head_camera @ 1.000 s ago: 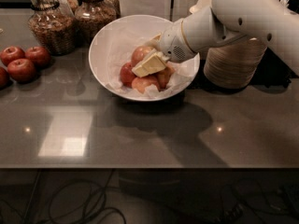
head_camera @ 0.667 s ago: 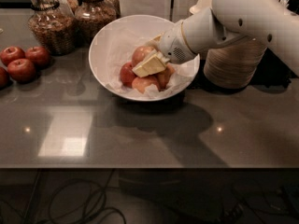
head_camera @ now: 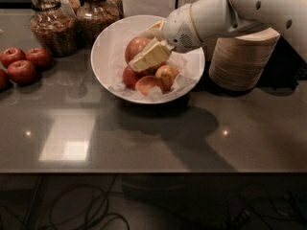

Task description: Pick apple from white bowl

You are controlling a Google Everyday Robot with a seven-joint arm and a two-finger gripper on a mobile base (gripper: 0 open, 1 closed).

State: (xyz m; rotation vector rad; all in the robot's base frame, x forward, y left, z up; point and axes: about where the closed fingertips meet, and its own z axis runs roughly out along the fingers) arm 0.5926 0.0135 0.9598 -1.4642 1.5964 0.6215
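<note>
The white bowl (head_camera: 102,56), lined with crumpled white paper, stands at the back middle of the grey counter. The apple (head_camera: 135,47), large and red-orange, is at the top of the pile in it. My gripper (head_camera: 145,45) reaches into the bowl from the right. One cream finger (head_camera: 149,56) lies across the apple's near side and the other (head_camera: 154,30) is behind it, so the gripper is shut on the apple. Smaller yellow-red apples (head_camera: 167,74) lie lower in the bowl, under the gripper.
A stack of beige disposable bowls (head_camera: 243,61) stands right of the white bowl, under my arm. Two glass jars (head_camera: 52,28) stand at the back left. Small dark red apples (head_camera: 22,71) lie on the counter at the left.
The gripper has risen a little and shifted left inside the bowl, and the apple between its fingers shows higher and more fully than before.
</note>
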